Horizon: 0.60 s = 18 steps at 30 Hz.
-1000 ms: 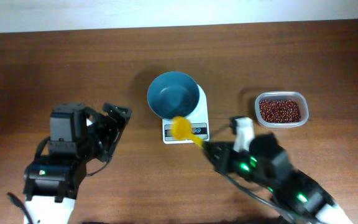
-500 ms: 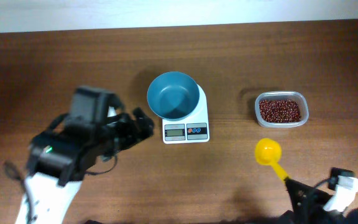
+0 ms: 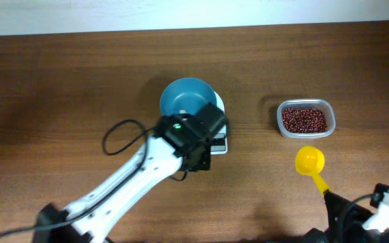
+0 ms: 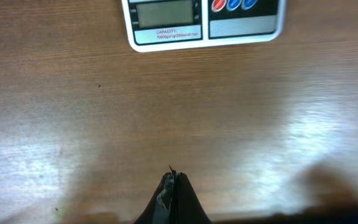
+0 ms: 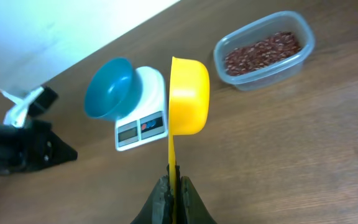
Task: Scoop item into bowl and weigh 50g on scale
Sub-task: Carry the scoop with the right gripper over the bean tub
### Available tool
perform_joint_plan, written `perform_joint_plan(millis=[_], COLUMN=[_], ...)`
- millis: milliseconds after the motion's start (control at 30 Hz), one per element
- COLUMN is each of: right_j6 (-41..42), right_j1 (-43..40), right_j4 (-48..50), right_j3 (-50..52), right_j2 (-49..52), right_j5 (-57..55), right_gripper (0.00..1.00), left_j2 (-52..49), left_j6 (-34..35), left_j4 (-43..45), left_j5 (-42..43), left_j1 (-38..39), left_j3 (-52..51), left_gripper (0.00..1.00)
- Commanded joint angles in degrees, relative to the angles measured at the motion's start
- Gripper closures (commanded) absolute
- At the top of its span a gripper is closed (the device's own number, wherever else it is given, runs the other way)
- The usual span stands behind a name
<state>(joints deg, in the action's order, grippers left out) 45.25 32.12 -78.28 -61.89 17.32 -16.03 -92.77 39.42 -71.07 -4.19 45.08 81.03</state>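
Dark wood desk (image 3: 59,81) filled the view, with a pale wall (image 3: 181,13) along its far edge. On it the teal bowl (image 3: 183,98) sat on the white scale (image 4: 204,18), and no beans showed inside the bowl. The beans (image 3: 304,119) all lay in the clear container (image 3: 280,123) off to the right, well apart from the scale. The right hand (image 5: 174,185) was clamped on the handle of a yellow scoop (image 3: 309,160), whose cup looked empty and hung near the container. The left hand (image 4: 173,186) was closed tight on nothing, well above bare wood just in front of the scale's display (image 4: 163,14), which showed nothing legible. Setup appeared done, with the bowl placed and the scoop gripped. Scooping and weighing had not yet begun. The left hand seemed placed to press one of the buttons (image 4: 232,4), perhaps to zero the scale.
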Motion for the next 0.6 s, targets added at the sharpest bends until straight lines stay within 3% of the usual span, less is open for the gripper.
perform_joint_plan(millis=[0, 100, 267, 467, 567], right_j6=[0.4, -1.9, -2.5, -2.3, -8.4], right_j1=[-0.3, -0.3, -0.5, -7.2, -10.0], right_j4=[0.1, -0.8, -9.5, -12.7, -12.8], right_j3=[-0.7, -4.5, -15.2, -19.4, -19.1], right_j2=[9.8, 19.1, 31.7, 34.3, 34.4], right_j5=[-3.8, -6.1, -8.1, -8.2, -7.5], right_gripper=[0.96, 0.96, 0.96, 0.96, 0.96], left_j2=[-4.8, -5.8, -5.8, -5.8, -5.8], left_j6=[-0.5, -1.0, -10.7, -12.4, -13.8], left_j4=[1.4, 1.9, 7.8, 10.2, 9.9], left_j5=[-3.3, -2.7, 4.4, 3.8, 3.8], left_j1=[0.7, 0.7, 0.7, -1.6, -1.6], left_j3=[0.8, 0.8, 0.5, -1.6, -2.3], left_gripper=[1.0, 1.0, 1.0, 1.0, 1.0])
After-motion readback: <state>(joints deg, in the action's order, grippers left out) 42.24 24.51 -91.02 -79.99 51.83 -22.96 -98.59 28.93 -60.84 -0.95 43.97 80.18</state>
